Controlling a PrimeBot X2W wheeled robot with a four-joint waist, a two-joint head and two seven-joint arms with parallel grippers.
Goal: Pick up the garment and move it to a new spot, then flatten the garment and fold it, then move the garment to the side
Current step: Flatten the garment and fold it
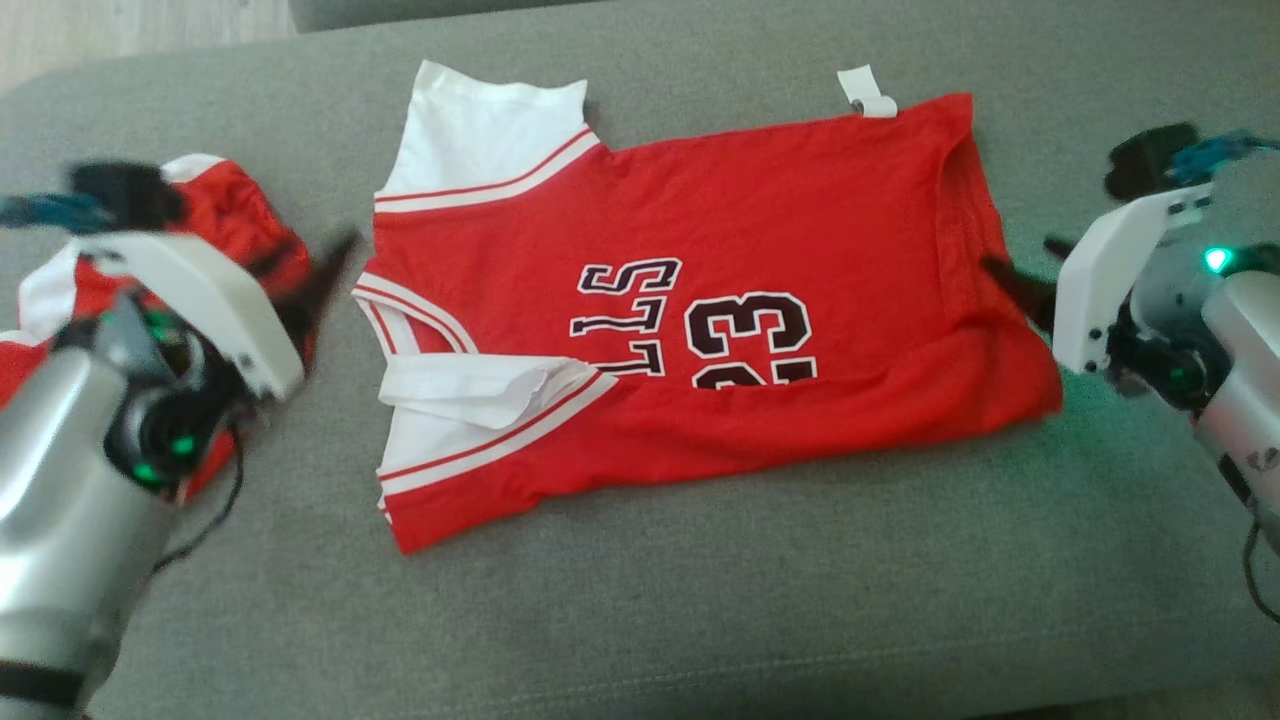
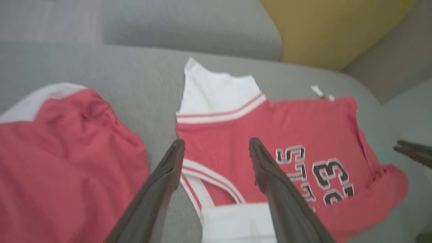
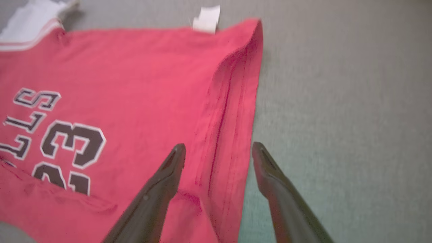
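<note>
The red jersey (image 1: pixel 740 300) lies partly folded on the grey sofa (image 1: pixel 700 600). The left gripper (image 2: pixel 216 141) by its collar end and the right gripper (image 3: pixel 219 145) by its hem both have their fingers spread wide, holding nothing.

Soft even light, faint shadows, blurred side edges, hazy wrist views

L gripper (image 2: pixel 216 141) & R gripper (image 3: pixel 219 144) both splayed wide.
</note>
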